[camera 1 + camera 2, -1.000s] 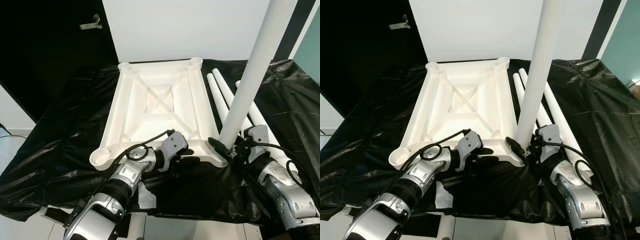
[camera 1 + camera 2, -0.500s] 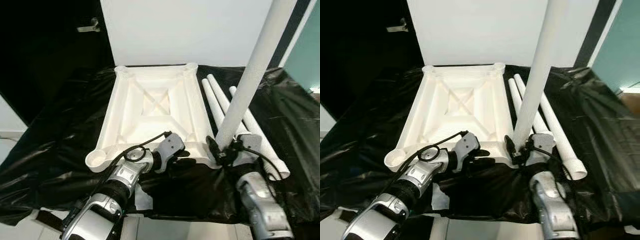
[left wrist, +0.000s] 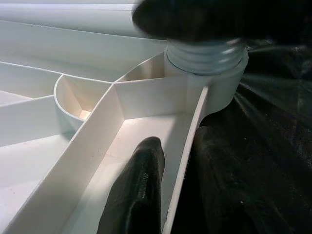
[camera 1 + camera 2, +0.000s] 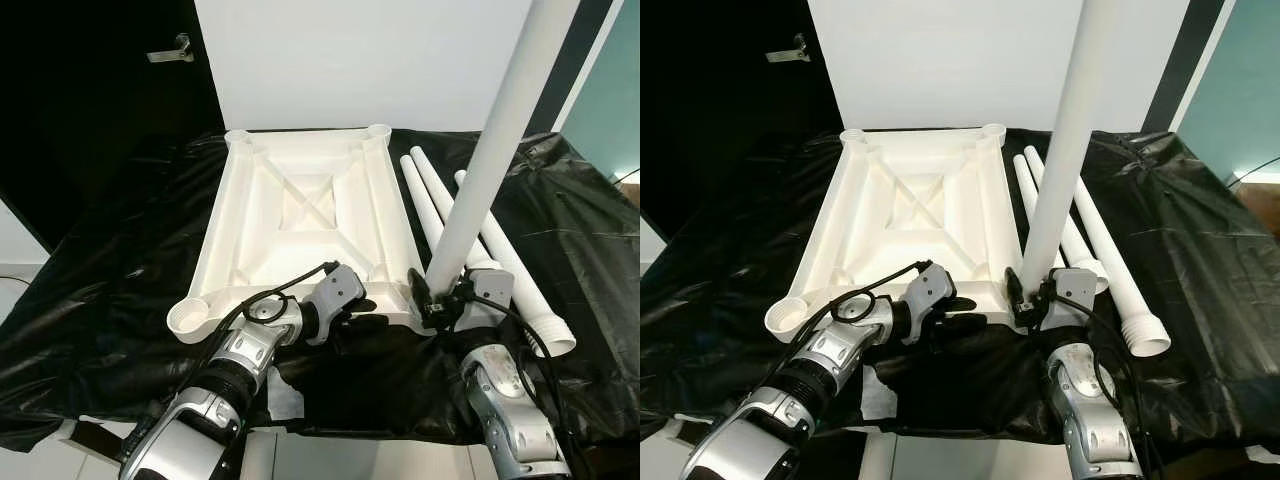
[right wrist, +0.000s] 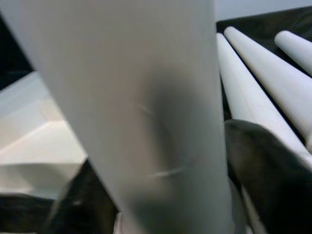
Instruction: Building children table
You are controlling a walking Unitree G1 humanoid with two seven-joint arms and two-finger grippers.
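The white table top lies upside down on black sheeting, ribs facing up. My left gripper is shut on its near rim; in the left wrist view one finger sits inside the rim wall and the other outside. A white leg stands upright, leaning slightly right, with its threaded end in the near right corner socket. My right gripper is shut on the leg just above the socket, and the leg fills the space between its fingers.
Three loose white legs lie side by side right of the table top. Black plastic sheeting covers the work surface, whose front edge is close to me. A white panel stands behind. A paper scrap lies at the front edge.
The camera has shifted. My right forearm has swung inward beneath the leg. Both grips hold as before, and the leg stays upright in the corner socket.
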